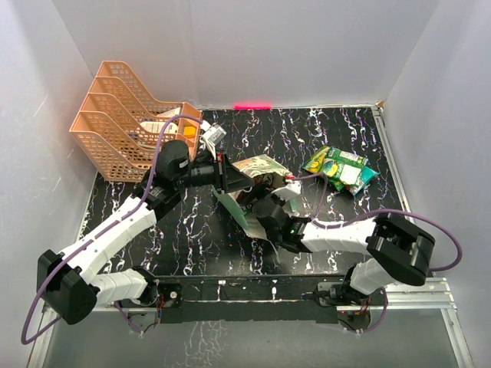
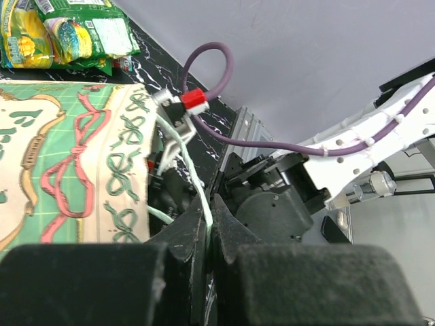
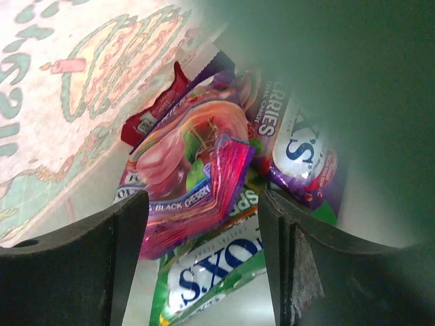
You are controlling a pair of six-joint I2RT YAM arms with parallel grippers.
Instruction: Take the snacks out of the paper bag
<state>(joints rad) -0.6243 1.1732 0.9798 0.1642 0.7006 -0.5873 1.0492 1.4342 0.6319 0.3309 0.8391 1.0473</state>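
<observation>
From above, the paper bag [image 1: 257,170] sat on the bench [image 1: 192,230], some snacks [image 1: 341,169] already out beside it. Left wrist: the left hand [image 2: 209,214] pinched the bag's string handle [image 2: 190,173], which might slip. Right wrist: the right hand [image 3: 204,210], open inside the bag, straddled a pink packet [image 3: 194,170] and might snag paper.

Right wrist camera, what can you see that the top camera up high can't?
Only the right wrist view looks inside the cream paper bag. It shows a glossy pink-and-purple snack packet, a purple packet and a green-and-white packet, framed by the open right gripper. Only the top view shows the peach mesh tray rack, green snack packets already out on the black marbled table, and the left gripper at the bag. Both views show the bag itself.
</observation>
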